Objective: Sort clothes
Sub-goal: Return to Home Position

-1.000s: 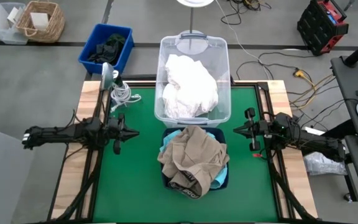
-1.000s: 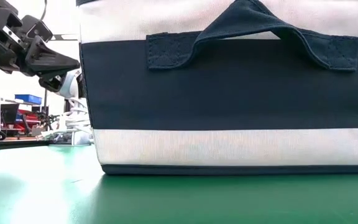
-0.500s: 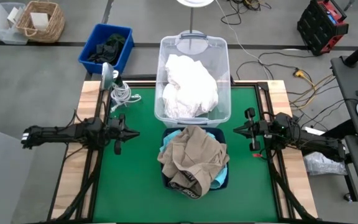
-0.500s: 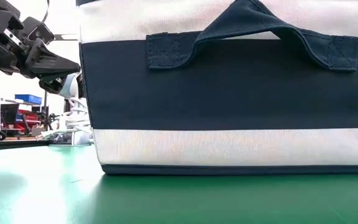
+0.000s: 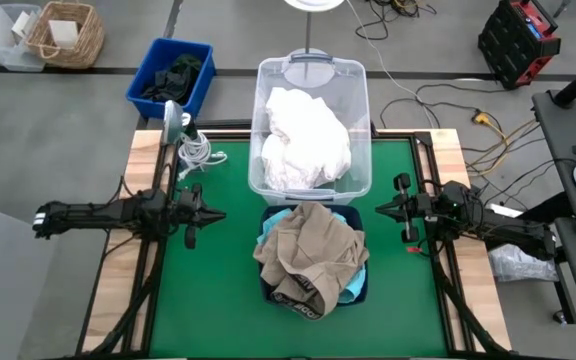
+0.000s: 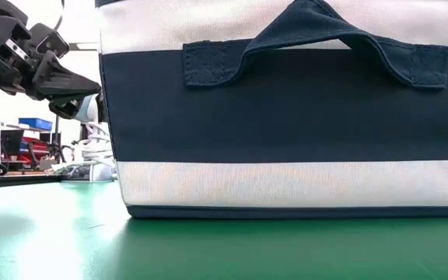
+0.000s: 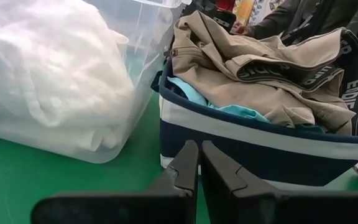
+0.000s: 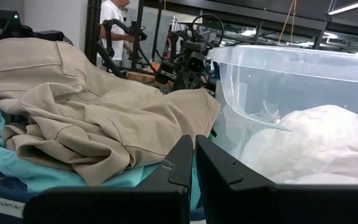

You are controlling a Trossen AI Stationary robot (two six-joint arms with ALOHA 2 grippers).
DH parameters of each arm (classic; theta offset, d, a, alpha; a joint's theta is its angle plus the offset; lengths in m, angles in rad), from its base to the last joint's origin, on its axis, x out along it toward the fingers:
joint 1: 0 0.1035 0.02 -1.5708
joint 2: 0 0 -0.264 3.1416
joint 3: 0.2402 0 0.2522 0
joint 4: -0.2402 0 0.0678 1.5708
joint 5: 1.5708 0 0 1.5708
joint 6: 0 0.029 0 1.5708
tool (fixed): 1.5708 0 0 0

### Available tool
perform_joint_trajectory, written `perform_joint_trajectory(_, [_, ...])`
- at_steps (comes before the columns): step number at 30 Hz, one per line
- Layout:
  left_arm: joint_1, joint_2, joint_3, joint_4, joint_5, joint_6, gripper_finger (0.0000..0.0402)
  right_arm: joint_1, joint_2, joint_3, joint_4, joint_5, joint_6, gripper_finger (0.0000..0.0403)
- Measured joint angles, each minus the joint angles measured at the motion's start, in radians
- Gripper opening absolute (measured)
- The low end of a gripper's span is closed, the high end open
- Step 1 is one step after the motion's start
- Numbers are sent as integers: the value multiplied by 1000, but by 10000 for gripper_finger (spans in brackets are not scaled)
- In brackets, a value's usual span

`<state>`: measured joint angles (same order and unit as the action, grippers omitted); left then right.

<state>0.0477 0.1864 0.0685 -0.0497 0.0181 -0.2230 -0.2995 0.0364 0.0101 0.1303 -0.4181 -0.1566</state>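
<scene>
Right, I see the left pincer [image 5: 215, 212] hovering over the left side of the desk [image 5: 218, 310], its fingers pressed together with nothing between them. The right pincer [image 5: 379, 209] hangs over the right side, likewise closed and empty; both point inward at the middle. Between them sits the navy box [image 5: 267, 290], heaped with the khaki garment [image 5: 313, 250] on top and the teal garment [image 5: 354, 287] peeking out beneath it at the rim. Just behind the box, the clear tub [image 5: 358, 85] holds the white clothes [image 5: 308, 135]. Off the desk, on the floor beyond its far left corner, a blue crate [image 5: 143, 72] contains dark clothes [image 5: 173, 78].
</scene>
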Motion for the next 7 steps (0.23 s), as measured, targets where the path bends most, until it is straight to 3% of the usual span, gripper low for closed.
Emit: perform_joint_trajectory(7, [0, 2, 0, 0, 0, 0, 0, 0, 0, 0, 0, 0, 0, 13])
